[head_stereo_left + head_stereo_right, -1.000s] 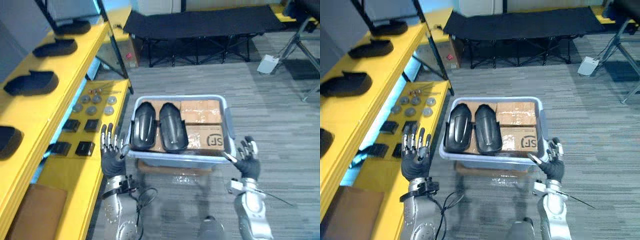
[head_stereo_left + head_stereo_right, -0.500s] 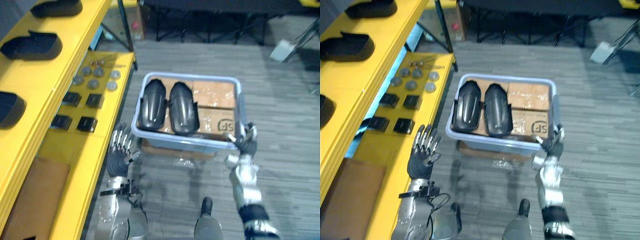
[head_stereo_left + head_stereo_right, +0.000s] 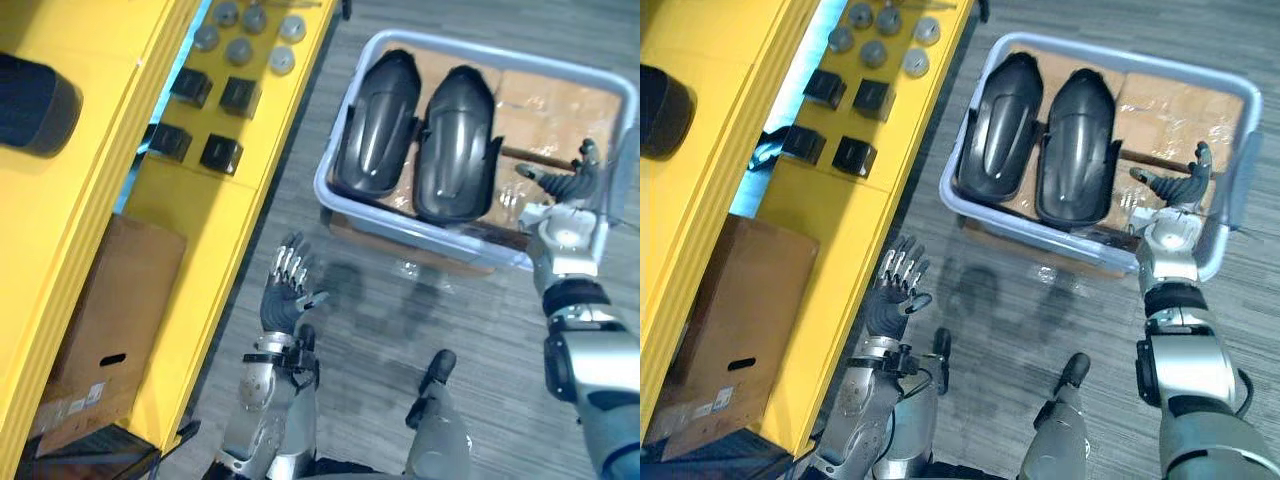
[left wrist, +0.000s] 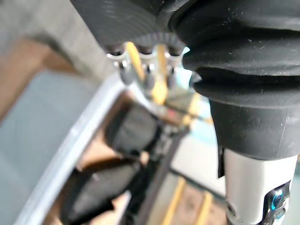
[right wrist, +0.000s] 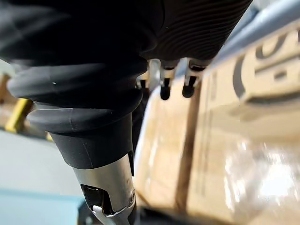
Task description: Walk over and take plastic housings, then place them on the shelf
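Note:
Two black plastic housings (image 3: 378, 135) (image 3: 455, 140) lie side by side in the left half of a pale blue bin (image 3: 400, 222) on the floor. My right hand (image 3: 566, 188) hovers over the bin's right side, above the cardboard boxes (image 3: 545, 105), fingers spread and holding nothing. In the right wrist view its fingertips (image 5: 165, 90) hang just above a box (image 5: 262, 117). My left hand (image 3: 283, 297) is open with straight fingers, low over the floor between the bin and the yellow shelf (image 3: 100, 60). It is apart from the bin and holds nothing.
One black housing (image 3: 35, 100) rests on the yellow shelf's upper level. The lower yellow board (image 3: 210, 215) carries small black blocks (image 3: 222, 152) and silver discs (image 3: 240, 48). A brown cardboard box (image 3: 115, 300) stands under the shelf. Grey floor lies in front of the bin.
The camera has tipped down and come closer, so the whole picture has shifted. My right hand has gone from the bin's near right corner to over the boxes. My left hand stays open.

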Tool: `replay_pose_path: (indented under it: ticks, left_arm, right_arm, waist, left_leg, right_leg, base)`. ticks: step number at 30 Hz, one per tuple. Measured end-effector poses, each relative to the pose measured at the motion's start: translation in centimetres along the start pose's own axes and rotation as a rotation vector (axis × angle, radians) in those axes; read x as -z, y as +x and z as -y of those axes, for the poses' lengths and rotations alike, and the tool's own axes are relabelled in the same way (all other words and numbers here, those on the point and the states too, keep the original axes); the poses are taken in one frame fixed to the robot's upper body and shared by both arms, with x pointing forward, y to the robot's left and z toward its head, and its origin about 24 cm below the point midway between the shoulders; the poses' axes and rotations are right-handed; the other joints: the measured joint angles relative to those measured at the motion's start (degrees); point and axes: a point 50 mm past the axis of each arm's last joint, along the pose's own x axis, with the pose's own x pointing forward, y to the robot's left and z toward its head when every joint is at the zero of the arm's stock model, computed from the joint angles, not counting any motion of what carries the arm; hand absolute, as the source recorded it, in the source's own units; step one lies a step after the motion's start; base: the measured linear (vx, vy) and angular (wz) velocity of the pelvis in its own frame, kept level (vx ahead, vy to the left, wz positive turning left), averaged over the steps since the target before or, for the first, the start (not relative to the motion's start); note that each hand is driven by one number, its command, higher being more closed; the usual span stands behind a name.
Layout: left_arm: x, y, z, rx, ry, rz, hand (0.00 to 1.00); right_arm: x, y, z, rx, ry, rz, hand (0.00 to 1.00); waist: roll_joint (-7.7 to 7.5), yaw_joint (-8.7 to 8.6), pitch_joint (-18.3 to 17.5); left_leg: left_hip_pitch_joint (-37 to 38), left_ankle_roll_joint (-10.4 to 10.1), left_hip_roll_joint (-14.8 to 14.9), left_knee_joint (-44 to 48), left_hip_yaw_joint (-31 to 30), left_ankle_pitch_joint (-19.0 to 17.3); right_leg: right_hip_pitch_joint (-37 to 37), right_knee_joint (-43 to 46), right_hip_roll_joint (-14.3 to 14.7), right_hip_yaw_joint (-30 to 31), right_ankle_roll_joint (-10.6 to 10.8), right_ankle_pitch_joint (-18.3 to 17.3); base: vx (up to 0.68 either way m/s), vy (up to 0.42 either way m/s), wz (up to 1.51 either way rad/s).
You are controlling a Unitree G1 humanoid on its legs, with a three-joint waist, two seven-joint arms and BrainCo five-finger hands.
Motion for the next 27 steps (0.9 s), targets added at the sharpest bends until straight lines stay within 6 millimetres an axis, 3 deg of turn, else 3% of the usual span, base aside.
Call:
replay_pose_path:
  ticks: [7, 11, 14, 15, 19, 25, 27]
  left_arm:
    - [1.1, -0.2, 0.8, 0.005, -0.028, -0.04, 0.0]
    - [2.1, -0.4, 1.3, 0.006, -0.038, -0.081, 0.0]
    - [2.5, -0.2, 1.8, 0.016, -0.052, -0.095, 0.0]
    - [2.5, -0.1, 1.8, 0.009, -0.051, -0.096, 0.0]
    - [2.9, 0.2, 1.4, -0.035, -0.082, -0.117, 0.0]
    - [3.4, 0.4, 0.9, -0.056, -0.083, -0.144, 0.0]
    - [3.5, 0.4, 0.9, -0.058, -0.083, -0.15, 0.0]
  right_arm:
    - [-2.1, 1.3, 1.7, 0.034, -0.044, 0.005, 0.0]
    - [0.1, 1.2, 2.2, 0.043, -0.124, -0.133, 0.0]
    - [-0.5, 1.6, 3.1, 0.062, -0.143, -0.157, 0.0]
    - [-0.7, 1.8, 3.4, 0.069, -0.147, -0.176, 1.0]
    - [-0.3, 2.0, 5.1, 0.073, -0.174, -0.248, 1.0]
    - [0.2, 2.1, 7.8, 0.096, -0.226, -0.308, 1.0]
    - [1.5, 1.7, 7.9, 0.071, -0.301, -0.373, 1.0]
  waist:
    - [2.43, 1.49, 1.07]
    - [2.92, 2.13, 1.28]
    - [3.59, 2.89, 1.34]
    - [3.61, 2.96, 1.33]
    - [3.75, 4.54, 1.24]
    - [4.09, 5.36, 1.01]
    - [4.14, 5.94, 0.98]
  left_leg:
    - [-2.95, 0.34, -0.26, 2.84, -1.02, -0.44]
    - [-3.44, 0.31, -0.28, 3.33, -1.18, -0.24]
    - [-4.71, 0.46, -0.49, 3.79, -1.09, -0.16]
    - [-5.15, 0.48, -0.51, 3.98, -1.24, -0.14]
    - [-5.39, 0.66, -0.66, 5.03, -1.43, -0.27]
    - [-7.28, 1.09, -1.23, 5.84, -2.93, -0.55]
    - [-7.33, 0.98, -1.22, 5.77, -2.95, -0.47]
  right_leg:
    - [-2.23, 2.51, -0.6, -1.15, -0.39, -0.56]
    - [-3.08, 3.73, -0.85, -1.18, -0.47, -0.62]
    - [-4.57, 4.5, -1.29, -1.23, -0.63, -0.74]
    - [-4.92, 4.84, -1.36, -1.29, -0.69, -0.78]
    - [-5.23, 6.33, -1.76, -1.33, -0.6, -1.49]
    - [-6.03, 7.85, -2.36, -3.06, -1.01, -2.63]
    - [-6.17, 7.85, -2.35, -3.18, -1.03, -2.62]
  base:
    - [-0.09, 0.025, 0.03]
    - [-0.05, 0.017, -0.01]
    - [-0.05, 0.03, 0.0]
    - [-0.03, 0.026, 0.01]
    - [-0.02, 0.024, 0.01]
    - [-0.04, 0.02, 0.12]
    - [0.0, 0.0, 0.0]
